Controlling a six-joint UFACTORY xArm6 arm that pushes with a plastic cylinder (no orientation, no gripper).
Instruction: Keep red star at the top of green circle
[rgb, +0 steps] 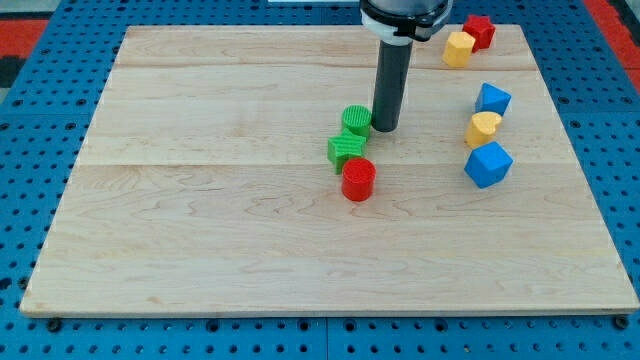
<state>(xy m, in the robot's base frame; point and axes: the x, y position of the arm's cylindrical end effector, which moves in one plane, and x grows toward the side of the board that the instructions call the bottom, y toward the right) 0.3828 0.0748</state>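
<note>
Pale wooden tabletop (200, 230) of glued planks, set on a blue pegboard base with a strip of red showing past the far corners; nothing more of the room visible. No jaws on the tool, only a straight dark rod, so nothing clenched or released and nothing held: my tip (385, 128) planted near the middle of the tabletop, just beside the green circle (356, 119) on the side toward the right edge, touching or nearly so, too close to tell. Directly toward the near edge of that circle, a green star (346, 149), and beyond it a red cylinder (358, 179), the three forming a short tight line. Red star (481, 30) far off, close to the far right corner, pressed against a yellow block (459, 48) of uncertain shape. Along the right edge, a blue block (492, 98), a yellow block (483, 128) with a rounded top, and a larger blue cube (488, 164). By the look of it, task barely begun: red star well apart from the green circle, not above it, still needing to be brought inward from the corner to a spot just on the far-edge side of the circle. Likely awkward: separating the star from its yellow neighbour without dragging both.
</note>
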